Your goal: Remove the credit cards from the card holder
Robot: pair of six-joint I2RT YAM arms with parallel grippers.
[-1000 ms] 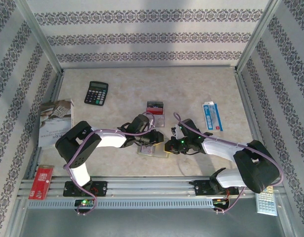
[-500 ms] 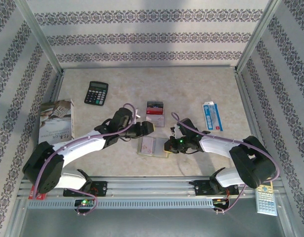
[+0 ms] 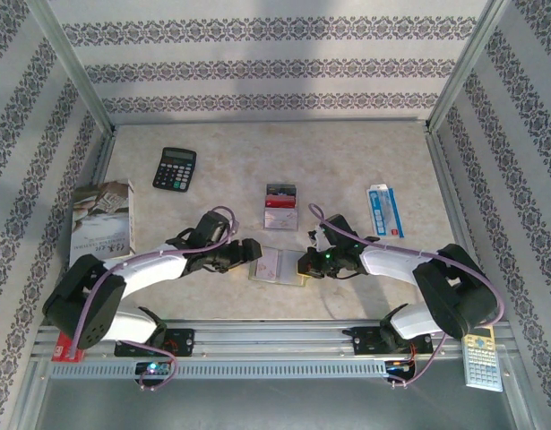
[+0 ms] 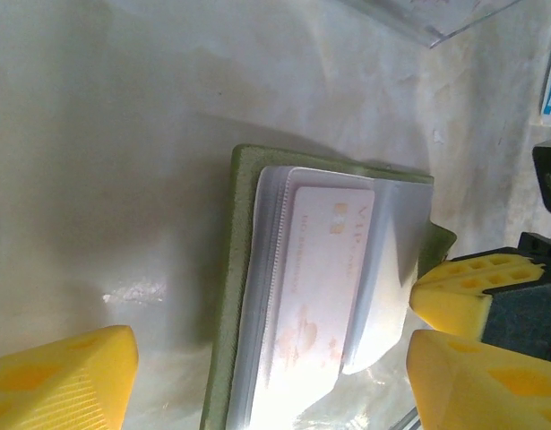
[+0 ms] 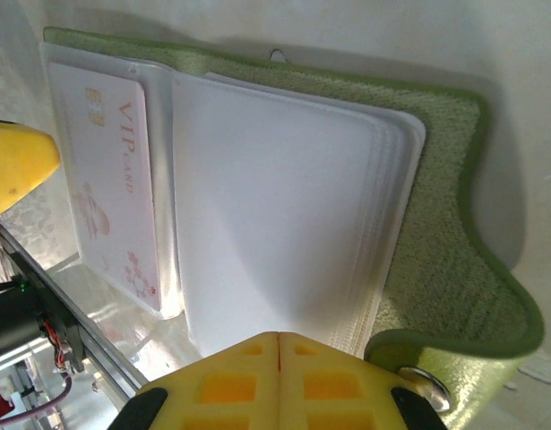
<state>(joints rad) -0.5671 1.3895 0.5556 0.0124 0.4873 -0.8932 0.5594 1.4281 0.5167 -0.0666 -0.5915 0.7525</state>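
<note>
Card holder (image 3: 277, 266) lies open mid-frame, a pinkish-white card (image 4: 324, 278) in its clear pocket (image 4: 391, 260); left gripper (image 4: 266, 376) spread wide over it, right gripper (image 5: 279, 376) closed at its edge.

A pale, marbled beige counter (image 3: 365, 152) is enclosed on three sides by upright panels papered in light grey with dark floral bands: a back wall (image 3: 275, 63) with horizontal stripes, and a left wall (image 3: 24, 161) and right wall (image 3: 517, 152) whose stripes are seen slanting. The corners are framed by bare aluminium posts (image 3: 73, 67). A slotted aluminium rail (image 3: 275, 367) is laid along the near edge, with plain grey sheet metal (image 3: 257, 403) below it. The scene is lit softly and evenly, and only faint shadows are cast.
</note>
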